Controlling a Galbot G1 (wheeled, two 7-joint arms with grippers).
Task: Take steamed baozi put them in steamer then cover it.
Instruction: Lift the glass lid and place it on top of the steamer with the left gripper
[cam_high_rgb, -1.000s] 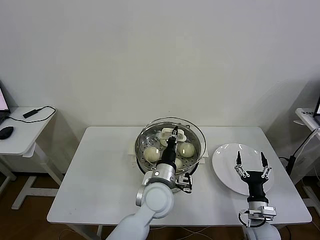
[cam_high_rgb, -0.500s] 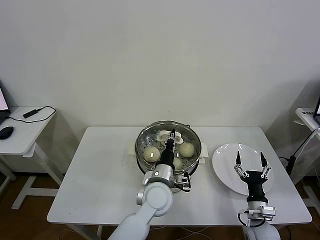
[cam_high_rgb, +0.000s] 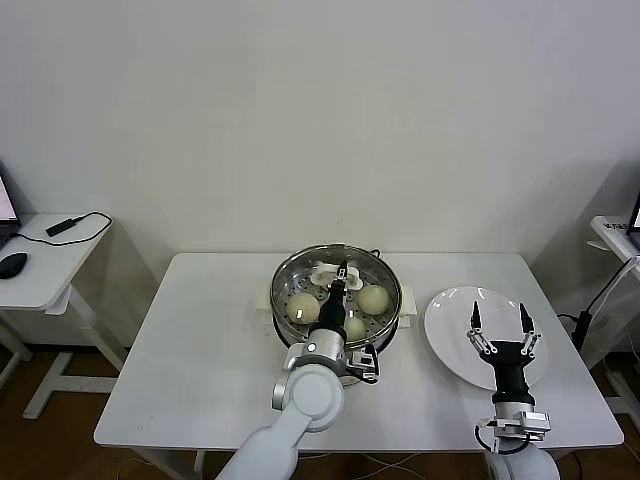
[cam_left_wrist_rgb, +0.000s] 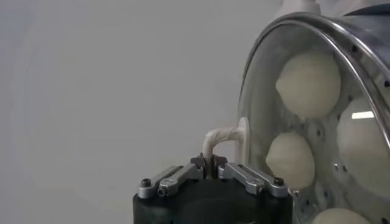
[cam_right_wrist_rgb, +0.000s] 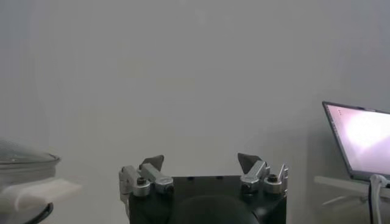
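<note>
Glass cover (cam_high_rgb: 337, 284), rigid, breakable and likely slick, rests on the steamer, its bar handle (cam_left_wrist_rgb: 226, 139) pinched between the left gripper (cam_high_rgb: 344, 271) fingers; right gripper (cam_high_rgb: 500, 324) fingers spread wide, empty.

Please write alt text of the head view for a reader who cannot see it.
The left gripper holds the glass cover by its handle on the steamer, with baozi visible inside. The right gripper waits, jaws open, over a white plate on the white table.
</note>
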